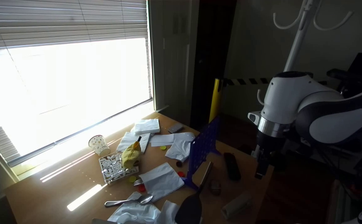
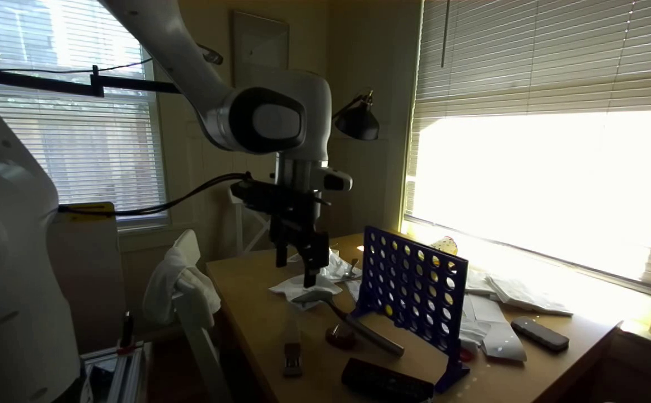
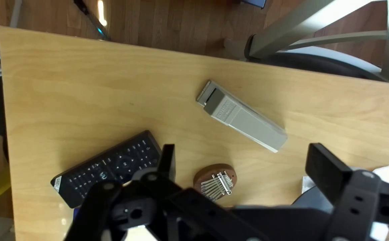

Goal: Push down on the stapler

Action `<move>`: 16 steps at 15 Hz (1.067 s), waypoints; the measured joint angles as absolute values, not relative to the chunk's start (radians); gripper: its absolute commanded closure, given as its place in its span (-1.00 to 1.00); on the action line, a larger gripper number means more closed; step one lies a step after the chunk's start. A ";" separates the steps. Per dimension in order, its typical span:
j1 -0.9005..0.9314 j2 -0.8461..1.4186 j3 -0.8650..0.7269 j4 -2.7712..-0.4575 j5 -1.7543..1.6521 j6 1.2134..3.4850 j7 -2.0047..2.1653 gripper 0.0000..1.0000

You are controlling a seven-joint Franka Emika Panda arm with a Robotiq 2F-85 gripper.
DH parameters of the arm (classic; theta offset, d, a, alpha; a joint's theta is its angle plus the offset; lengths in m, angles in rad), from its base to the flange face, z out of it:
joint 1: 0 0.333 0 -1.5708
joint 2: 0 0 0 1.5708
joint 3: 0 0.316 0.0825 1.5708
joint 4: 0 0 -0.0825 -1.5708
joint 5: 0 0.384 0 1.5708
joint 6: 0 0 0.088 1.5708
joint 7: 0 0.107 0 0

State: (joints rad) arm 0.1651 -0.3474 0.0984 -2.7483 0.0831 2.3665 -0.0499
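The stapler is a narrow grey block lying on the wooden table (image 3: 80, 83) near its edge. In the wrist view the stapler (image 3: 249, 118) lies diagonally beyond the fingertips, its dark-notched end toward the upper left. It also shows in both exterior views, as a dim grey block (image 1: 237, 204) and end-on near the table edge (image 2: 292, 358). My gripper (image 3: 242, 159) is open and empty, with its two black fingers wide apart. In both exterior views the gripper (image 1: 259, 172) (image 2: 296, 270) hangs above the table, pointing down and apart from the stapler.
A black remote (image 3: 110, 169) and a small brown thumb piano (image 3: 216, 182) lie near the stapler. A black spatula (image 1: 190, 205) lies close by. A tall blue game grid (image 2: 412, 296) stands upright. Napkins (image 1: 162, 180) and a cup (image 1: 99, 145) are farther off. A chair (image 3: 281, 40) stands against the table edge.
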 measured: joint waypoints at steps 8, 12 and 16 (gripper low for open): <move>0.139 -0.380 0.096 -2.748 0.110 2.401 0.094 -1.00; 0.128 -0.348 0.103 -2.748 0.115 2.473 0.196 -1.00; 0.111 -0.269 0.128 -2.749 0.115 2.568 0.321 -1.00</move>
